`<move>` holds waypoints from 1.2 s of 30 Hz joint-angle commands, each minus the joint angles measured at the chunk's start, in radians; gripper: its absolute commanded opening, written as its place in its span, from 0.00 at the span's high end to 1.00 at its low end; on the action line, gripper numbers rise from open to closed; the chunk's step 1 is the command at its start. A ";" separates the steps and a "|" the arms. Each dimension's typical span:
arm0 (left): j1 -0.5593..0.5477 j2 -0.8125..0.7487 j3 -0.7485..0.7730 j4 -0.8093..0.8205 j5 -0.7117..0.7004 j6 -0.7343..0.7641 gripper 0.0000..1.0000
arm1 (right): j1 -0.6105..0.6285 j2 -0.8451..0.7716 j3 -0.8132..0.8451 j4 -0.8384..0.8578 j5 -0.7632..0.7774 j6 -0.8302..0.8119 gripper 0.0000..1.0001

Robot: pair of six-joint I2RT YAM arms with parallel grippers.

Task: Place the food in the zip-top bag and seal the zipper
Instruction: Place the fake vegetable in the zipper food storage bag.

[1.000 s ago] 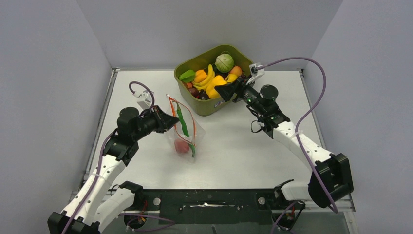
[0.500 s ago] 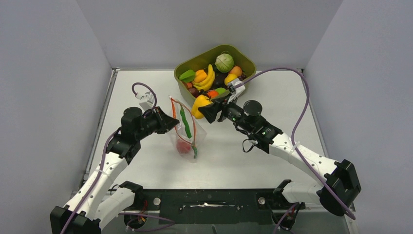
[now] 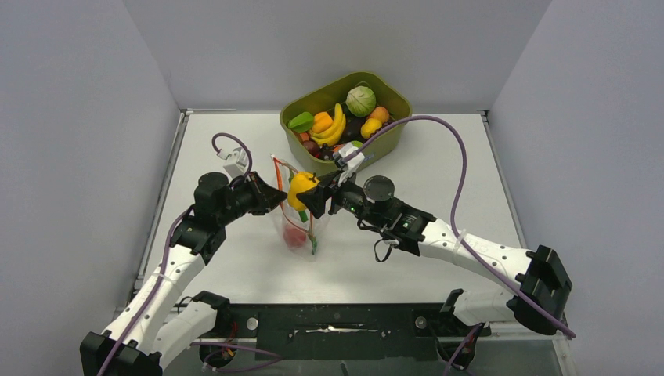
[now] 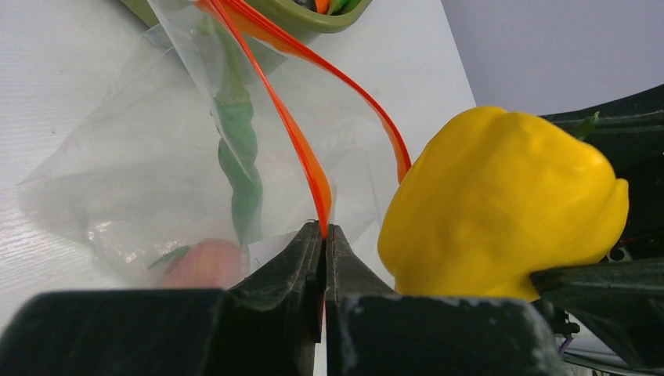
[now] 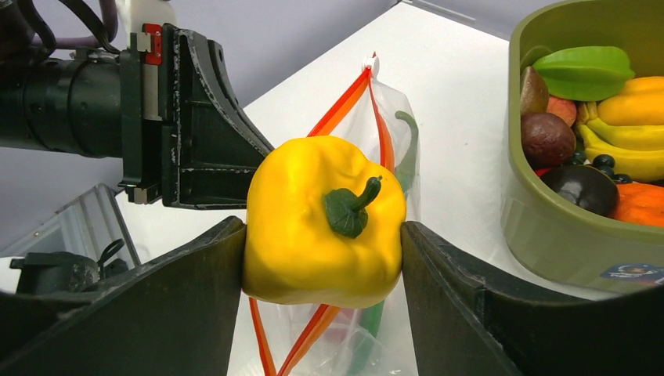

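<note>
Right claw (image 5: 323,258), pepper (image 5: 309,196) over bag (image 5: 394,129); tub (image 5: 548,227) nearby

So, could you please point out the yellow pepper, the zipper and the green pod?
yellow pepper (image 5: 297,235): right wrist view, on its skin left of the stem.
zipper (image 4: 312,180): left wrist view, on the lower, wider stretch of the strip.
green pod (image 4: 239,149): left wrist view, on the middle of its length.

Pepper (image 3: 300,190) over bag (image 4: 117,180) mouth, pod (image 4: 239,157) and fruit (image 4: 205,264) seemingly inside, tub (image 5: 548,227) behind.
</note>
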 commanded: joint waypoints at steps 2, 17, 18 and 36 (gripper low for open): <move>0.000 -0.008 0.026 0.039 0.004 0.012 1.00 | 0.033 -0.027 0.053 0.047 0.091 -0.065 0.69; -0.001 0.003 0.080 0.054 0.075 -0.044 1.00 | 0.062 0.081 0.037 -0.006 0.203 -0.149 0.68; -0.001 0.006 0.094 0.044 0.075 -0.051 1.00 | 0.063 0.087 0.038 -0.005 0.195 -0.146 0.68; 0.000 0.014 0.096 -0.031 0.062 -0.049 1.00 | 0.061 0.154 0.110 -0.027 0.154 -0.096 0.45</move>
